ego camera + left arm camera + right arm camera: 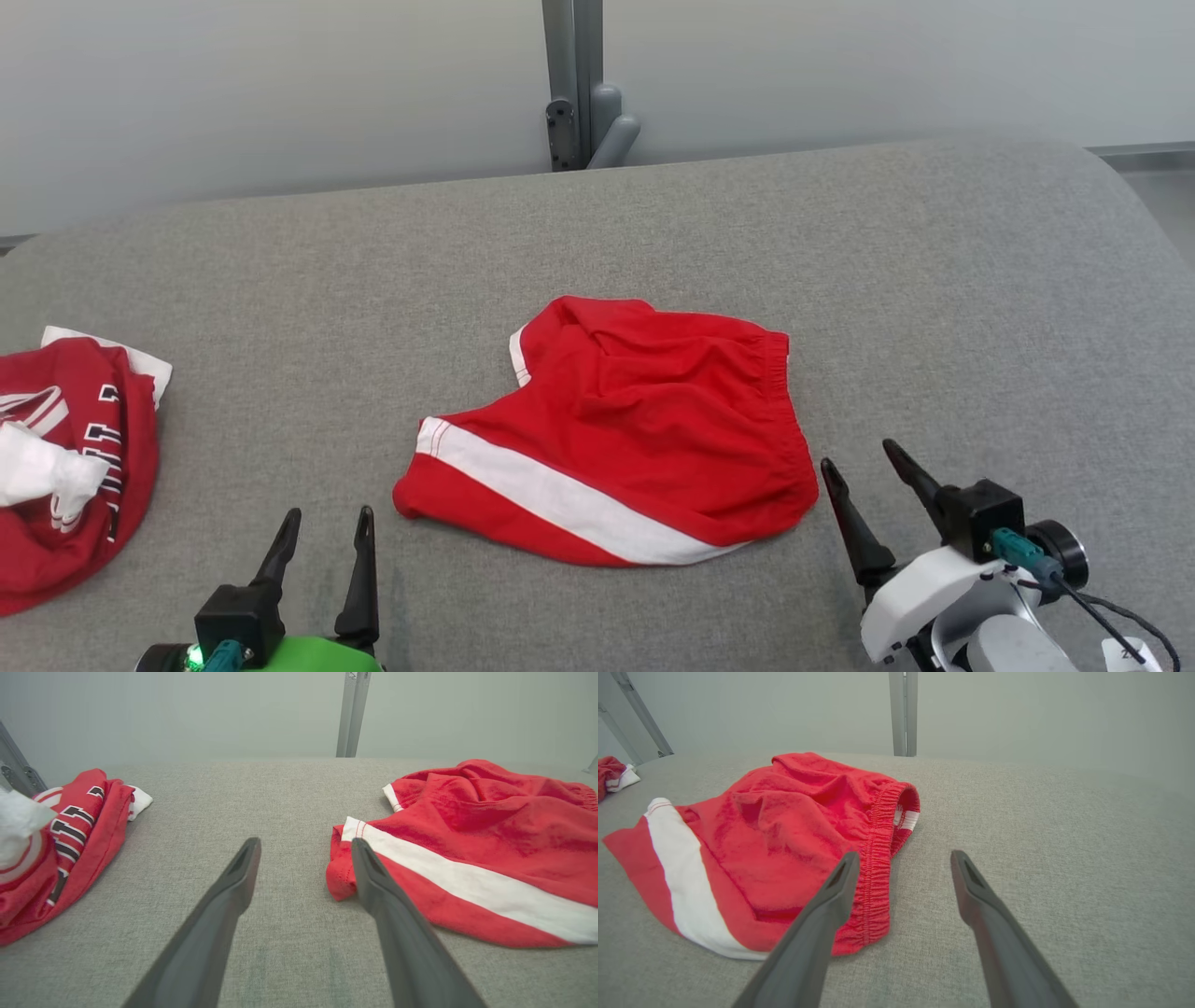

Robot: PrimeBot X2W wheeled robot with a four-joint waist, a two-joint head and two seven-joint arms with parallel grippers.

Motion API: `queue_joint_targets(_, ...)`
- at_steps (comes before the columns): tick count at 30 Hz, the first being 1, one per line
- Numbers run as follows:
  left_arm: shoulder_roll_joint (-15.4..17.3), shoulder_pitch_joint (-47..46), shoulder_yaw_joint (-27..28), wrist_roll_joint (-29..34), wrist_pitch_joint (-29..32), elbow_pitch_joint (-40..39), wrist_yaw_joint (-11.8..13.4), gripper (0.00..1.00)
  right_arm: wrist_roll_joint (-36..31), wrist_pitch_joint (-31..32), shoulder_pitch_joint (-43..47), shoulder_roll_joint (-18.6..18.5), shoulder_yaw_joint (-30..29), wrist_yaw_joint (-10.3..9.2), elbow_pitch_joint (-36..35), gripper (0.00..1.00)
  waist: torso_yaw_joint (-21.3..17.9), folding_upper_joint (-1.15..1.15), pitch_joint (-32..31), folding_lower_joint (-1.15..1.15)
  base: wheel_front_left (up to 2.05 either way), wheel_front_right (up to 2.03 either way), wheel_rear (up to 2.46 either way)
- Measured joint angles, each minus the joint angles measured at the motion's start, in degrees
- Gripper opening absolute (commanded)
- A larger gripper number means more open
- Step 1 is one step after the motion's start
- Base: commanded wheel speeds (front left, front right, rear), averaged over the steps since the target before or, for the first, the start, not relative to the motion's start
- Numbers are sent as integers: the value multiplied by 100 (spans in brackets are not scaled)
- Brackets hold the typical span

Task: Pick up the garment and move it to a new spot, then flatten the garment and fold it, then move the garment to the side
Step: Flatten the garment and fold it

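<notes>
Here, left gripper (329, 511) and right gripper (857, 454) gape empty, flanking the garment (635, 420) edges.

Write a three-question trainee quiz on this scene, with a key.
1. True or false: the left tool grips the shorts.
2. The stripe on the shorts is: A white, B black, C yellow.
3. Fill in: the waistband lies nearest the ___ tool.

Key: 1 false, the left tool is open and beside the shorts; 2 A; 3 right tool.
</notes>
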Motion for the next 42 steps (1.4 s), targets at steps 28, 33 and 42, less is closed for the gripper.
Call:
queue_joint_targets(28,-24,-120,-341,-210,0,-403,12,100,916,1,-789,-157,972,0,928,0,468,0,460,0,0,0,0)
queue_joint_targets(33,-25,-197,-455,-252,0,-396,11,100,1039,0,-856,-277,906,-1,182,0,528,0,548,0,0,0,0)
queue_joint_targets(42,-25,-437,-843,-382,0,-360,13,100,995,0,-1843,-601,1022,-1,691,0,933,0,712,0,0,0,0)
